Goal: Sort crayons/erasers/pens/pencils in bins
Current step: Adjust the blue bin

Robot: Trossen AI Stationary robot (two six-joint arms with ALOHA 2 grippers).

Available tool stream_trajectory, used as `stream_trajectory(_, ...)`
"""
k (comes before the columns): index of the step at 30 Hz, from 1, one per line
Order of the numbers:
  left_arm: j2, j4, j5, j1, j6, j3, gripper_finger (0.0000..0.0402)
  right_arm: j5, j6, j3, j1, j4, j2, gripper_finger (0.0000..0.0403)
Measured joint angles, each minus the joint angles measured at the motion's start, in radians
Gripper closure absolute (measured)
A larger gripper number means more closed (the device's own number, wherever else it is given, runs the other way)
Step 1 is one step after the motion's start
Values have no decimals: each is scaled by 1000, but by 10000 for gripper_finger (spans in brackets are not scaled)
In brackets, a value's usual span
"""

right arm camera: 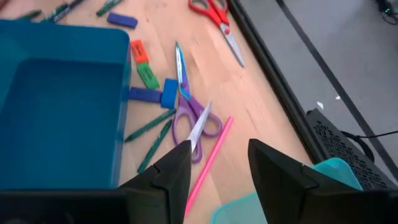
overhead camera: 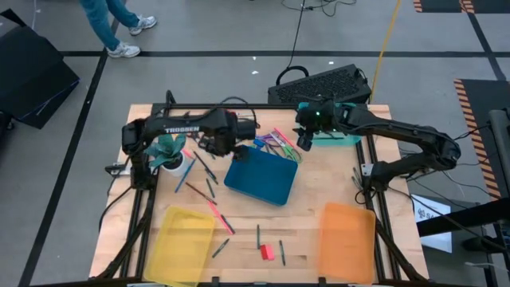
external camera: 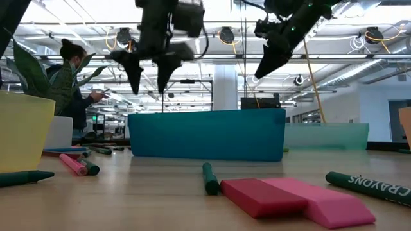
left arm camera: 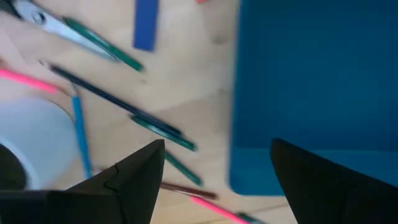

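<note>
The dark blue bin (overhead camera: 261, 176) sits mid-table, with the yellow bin (overhead camera: 185, 241) near left, the orange bin (overhead camera: 348, 239) near right and the teal bin (overhead camera: 339, 137) at the far right. Pens and pencils (overhead camera: 203, 179) lie left of the blue bin. A red eraser (external camera: 263, 196) and a pink eraser (external camera: 329, 205) lie near the front edge. More erasers, red (right arm camera: 138, 48), green (right arm camera: 148, 76) and blue (right arm camera: 145, 94), lie beyond the blue bin's far side. My left gripper (overhead camera: 210, 151) hangs open above the pencils by the blue bin's left corner. My right gripper (overhead camera: 304, 145) hangs open above the scissors, empty.
Purple scissors (right arm camera: 193, 118), red scissors (right arm camera: 217, 15) and a pink pen (right arm camera: 208, 165) lie below my right gripper. A plant in a white pot (overhead camera: 169, 155) stands at the left. Green crayons (external camera: 209, 178) lie near the front erasers. A person (external camera: 67, 77) stands beyond the table.
</note>
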Motion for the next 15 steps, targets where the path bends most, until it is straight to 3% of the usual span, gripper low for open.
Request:
stream_trajectory(8, 0, -35, -162, -246, -483, 38, 105, -1, -50, 0, 0, 26, 25, 252)
stream_trajectory(15, 0, -210, -348, -351, -851, 38, 105, -1, -72, 0, 0, 17, -6, 252)
